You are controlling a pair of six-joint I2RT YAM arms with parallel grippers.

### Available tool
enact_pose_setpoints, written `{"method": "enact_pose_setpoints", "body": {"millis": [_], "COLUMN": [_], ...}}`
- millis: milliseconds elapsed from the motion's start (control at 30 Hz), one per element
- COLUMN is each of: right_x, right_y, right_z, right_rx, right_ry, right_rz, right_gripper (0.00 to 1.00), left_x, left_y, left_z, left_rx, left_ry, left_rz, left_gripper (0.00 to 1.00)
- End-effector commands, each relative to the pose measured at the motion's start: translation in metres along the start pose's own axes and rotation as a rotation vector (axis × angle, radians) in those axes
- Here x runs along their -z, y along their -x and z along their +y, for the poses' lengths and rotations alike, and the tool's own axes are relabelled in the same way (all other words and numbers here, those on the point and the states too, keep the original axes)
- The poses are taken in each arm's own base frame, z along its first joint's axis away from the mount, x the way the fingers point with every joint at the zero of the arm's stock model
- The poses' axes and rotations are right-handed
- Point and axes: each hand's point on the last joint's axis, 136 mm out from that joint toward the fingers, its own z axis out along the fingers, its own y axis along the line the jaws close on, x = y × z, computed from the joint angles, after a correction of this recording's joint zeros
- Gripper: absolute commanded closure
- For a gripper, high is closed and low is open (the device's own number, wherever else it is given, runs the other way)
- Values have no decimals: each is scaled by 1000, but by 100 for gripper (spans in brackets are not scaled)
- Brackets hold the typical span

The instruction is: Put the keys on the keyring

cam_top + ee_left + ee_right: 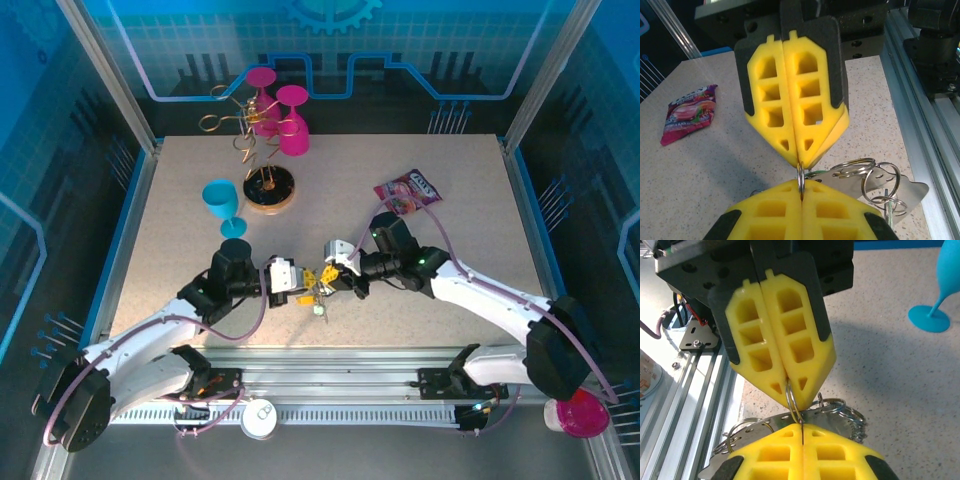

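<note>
Grippers first, near end: left gripper (801, 194) clamped fully shut on the keyring (800, 176), pinching the thin wire right at the pad tips. Same for right gripper (802, 432): closed flat on that same wire, nose to nose with the left, nearly touching. Sitting between both arms near the front edge of the table (450, 300), held well above the surface. Keys (318, 298) bunched just beside and below the pinch, hanging on small split rings (854, 167)

Handling, as a judgement: light, stiff, springy wire. Smooth metal, so likely to slip or twist between foam pads. Better to take hold of the wire itself, close either side of the gap, than of the dangling keys. Not fragile, but expect swinging and snagging from the loose bunch

Hard to read: no sight of the ring's opening, and most of the loop hidden behind pads. No way to count keys or tell which are threaded on the big loop rather than just on their own rings. Flat metal piece partly hidden behind the gripper fingers in the left wrist view. From above, a tiny cluster with a green fleck, too small to sort

Further back, well apart: blue cup (222, 200), gold wire stand (268, 187), candy packet (408, 190), then pink cups (280, 120) at the far edge
</note>
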Motion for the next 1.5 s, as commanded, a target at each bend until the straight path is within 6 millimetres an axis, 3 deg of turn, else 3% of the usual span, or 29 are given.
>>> {"method": "enact_pose_setpoints", "body": {"millis": [0,133,233,500,667,767,800,900,967,1033,1200,1367,1467], "right_x": [-6,2,8,7,6,6,5,5,1,0,-6,-4,5], "right_y": [-5,7,15,21,23,26,25,21,10,10,8,29,36], "right_z": [-5,-1,2,3,3,4,5,6,11,13,19,19,12], "right_rx": [-32,-3,23,37,39,45,47,88,117,166,239,217,143], "right_ry": [-9,-17,-15,0,7,13,11,-10,-10,-7,11,-5,-29], "right_rz": [4,-70,-108,-139,-151,-150,-138,-59,46,135,270,167,49], "right_gripper": [98,76,70,72,84,100,100,100,100,100,100,100,82], "left_x": [2,1,1,0,0,-1,-1,0,0,1,3,3,3], "left_y": [27,26,25,26,24,25,25,21,16,10,5,6,10], "left_z": [-5,-5,-4,-4,-4,-3,-1,3,6,8,13,10,9], "left_rx": [-58,-55,-52,-46,-38,-33,-30,-21,-22,-24,-20,-18,-27], "left_ry": [-40,-36,-34,-37,-41,-37,-29,-4,7,12,27,15,17], "left_rz": [-117,-109,-105,-106,-103,-103,-99,-63,-22,28,93,88,48], "left_gripper": [100,100,100,100,100,100,100,85,83,83,89,100,100]}}
